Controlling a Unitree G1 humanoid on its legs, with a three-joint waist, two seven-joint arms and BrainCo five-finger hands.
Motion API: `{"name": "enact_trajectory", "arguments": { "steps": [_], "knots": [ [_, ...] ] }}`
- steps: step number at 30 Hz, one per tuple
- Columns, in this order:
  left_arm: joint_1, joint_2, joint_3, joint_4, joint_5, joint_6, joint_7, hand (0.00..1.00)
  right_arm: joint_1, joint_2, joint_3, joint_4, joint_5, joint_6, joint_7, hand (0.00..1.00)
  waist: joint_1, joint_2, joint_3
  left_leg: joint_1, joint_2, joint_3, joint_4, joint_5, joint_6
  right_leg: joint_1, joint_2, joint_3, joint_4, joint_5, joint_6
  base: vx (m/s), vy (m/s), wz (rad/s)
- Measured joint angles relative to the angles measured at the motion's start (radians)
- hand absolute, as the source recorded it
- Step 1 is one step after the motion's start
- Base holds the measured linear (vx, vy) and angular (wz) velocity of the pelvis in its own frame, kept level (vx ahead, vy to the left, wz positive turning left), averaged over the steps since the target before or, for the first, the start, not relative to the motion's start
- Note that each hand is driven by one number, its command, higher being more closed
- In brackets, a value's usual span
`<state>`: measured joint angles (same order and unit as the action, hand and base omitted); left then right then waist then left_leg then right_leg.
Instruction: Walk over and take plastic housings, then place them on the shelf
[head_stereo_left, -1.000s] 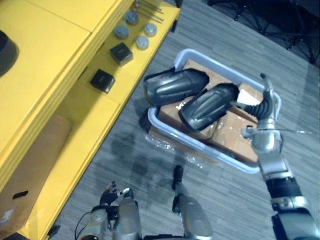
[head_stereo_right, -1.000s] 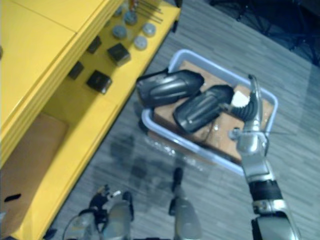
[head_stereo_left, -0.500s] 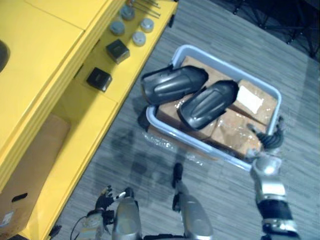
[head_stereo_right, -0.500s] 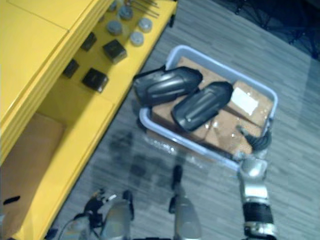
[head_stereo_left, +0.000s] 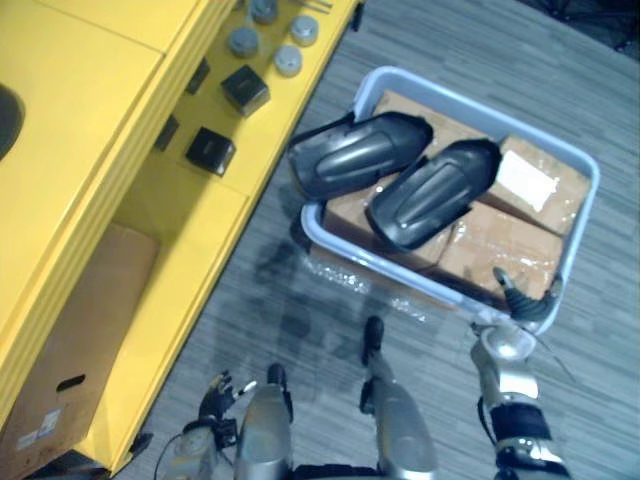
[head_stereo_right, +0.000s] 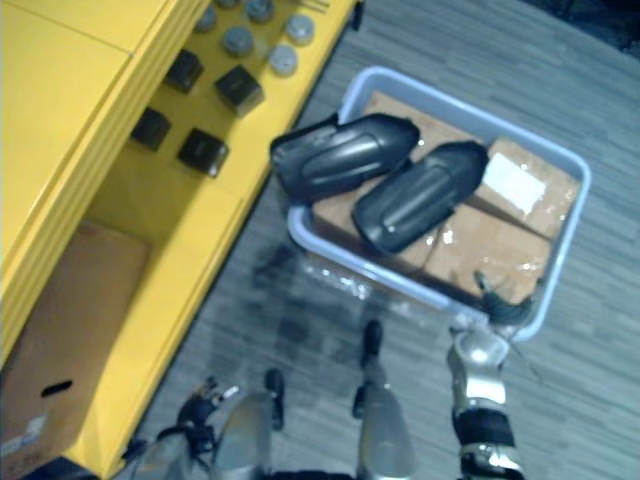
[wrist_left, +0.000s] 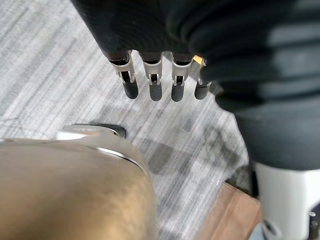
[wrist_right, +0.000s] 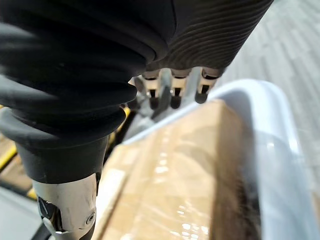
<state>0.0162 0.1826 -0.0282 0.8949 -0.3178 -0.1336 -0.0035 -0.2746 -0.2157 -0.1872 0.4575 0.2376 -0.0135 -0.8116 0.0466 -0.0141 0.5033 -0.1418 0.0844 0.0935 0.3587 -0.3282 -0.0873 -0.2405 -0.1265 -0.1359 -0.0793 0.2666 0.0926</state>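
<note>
Two dark ribbed plastic housings lie side by side on wrapped cardboard boxes in a pale bin (head_stereo_left: 583, 235) on the floor: the left housing (head_stereo_left: 355, 155) and the right housing (head_stereo_left: 432, 192). My right hand (head_stereo_left: 523, 302) hovers at the bin's near right corner, fingers (wrist_right: 172, 95) straight over the rim and holding nothing, well short of the housings. Low by my side hangs my left hand (head_stereo_left: 218, 392), its fingers (wrist_left: 155, 85) straight above the grey floor.
A yellow shelf (head_stereo_left: 70, 120) runs along the left. Small black boxes (head_stereo_left: 210, 150) and grey round parts (head_stereo_left: 288, 60) sit on its lower ledge. A cardboard box (head_stereo_left: 70, 350) fills the bottom compartment. Grey plank floor lies between shelf and bin.
My right arm has pulled back from above the bin's far right side to its near right corner. The view has shifted a little; the housings have not moved.
</note>
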Motion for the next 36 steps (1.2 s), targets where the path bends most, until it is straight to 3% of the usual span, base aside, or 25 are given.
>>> {"name": "enact_trajectory", "arguments": {
  "steps": [4,8,13,15,19,24,29,36],
  "knots": [
    [-0.006,0.001,-0.035,0.029,-0.033,-0.014,-0.002,0.0,-0.063,0.0,-0.001,0.076,0.105,-0.073,-0.062,0.0,0.007,0.02,0.008,-0.005,-0.017,-0.007,-0.001,0.004,0.006,0.0,-0.016,-0.003,0.0,0.003,0.004,-0.01,0.027,0.06],
    [-0.012,-0.002,-0.057,0.039,-0.036,-0.018,-0.002,0.0,-0.086,0.002,-0.002,0.112,0.153,-0.128,-0.067,0.0,0.006,0.04,0.007,-0.022,-0.03,-0.039,0.0,0.008,0.013,-0.001,-0.029,-0.028,0.0,0.003,0.004,-0.01,0.012,0.19],
    [-0.016,-0.003,-0.065,0.049,-0.036,-0.019,-0.002,0.0,-0.103,0.043,0.0,0.118,0.159,-0.184,-0.113,0.0,0.014,0.045,0.006,-0.022,-0.038,-0.04,0.001,0.009,0.015,-0.001,-0.036,-0.029,0.0,0.004,0.005,0.0,0.003,0.02],
    [-0.016,-0.003,-0.065,0.05,-0.036,-0.02,-0.002,0.0,-0.106,0.055,0.0,0.118,0.145,-0.216,-0.169,0.0,0.014,0.045,0.006,-0.022,-0.041,-0.04,0.0,0.01,0.017,-0.001,-0.039,-0.029,0.0,0.004,0.005,0.0,0.0,0.0],
    [-0.016,-0.003,-0.067,0.055,-0.036,-0.023,-0.001,0.0,-0.104,0.062,0.0,0.107,0.061,-0.233,-0.263,0.0,0.011,0.045,0.006,-0.018,-0.047,-0.039,-0.001,0.01,0.017,0.001,-0.045,-0.029,0.0,0.007,0.011,0.0,0.0,0.0],
    [-0.016,-0.003,-0.067,0.06,-0.037,-0.022,-0.001,0.0,-0.099,0.063,-0.001,0.102,0.018,-0.255,-0.326,0.0,0.006,0.047,0.005,-0.016,-0.048,-0.039,-0.001,0.01,0.017,0.003,-0.047,-0.029,0.0,0.007,0.011,0.0,0.0,0.0],
    [-0.016,-0.006,-0.073,0.072,-0.037,-0.027,-0.002,0.0,-0.094,0.063,0.0,0.098,-0.018,-0.293,-0.326,0.0,0.001,0.054,0.0,-0.015,-0.047,-0.036,0.001,0.01,0.017,0.004,-0.046,-0.027,0.0,0.007,0.011,0.0,0.0,0.0],
    [-0.016,-0.005,-0.073,0.072,-0.038,-0.026,-0.005,0.0,-0.097,0.062,0.021,0.061,-0.016,-0.292,-0.299,0.0,0.002,0.054,0.0,-0.015,-0.044,-0.032,0.002,0.01,0.016,0.003,-0.044,-0.026,0.0,0.007,0.011,0.0,0.0,0.0]
  ]
}}
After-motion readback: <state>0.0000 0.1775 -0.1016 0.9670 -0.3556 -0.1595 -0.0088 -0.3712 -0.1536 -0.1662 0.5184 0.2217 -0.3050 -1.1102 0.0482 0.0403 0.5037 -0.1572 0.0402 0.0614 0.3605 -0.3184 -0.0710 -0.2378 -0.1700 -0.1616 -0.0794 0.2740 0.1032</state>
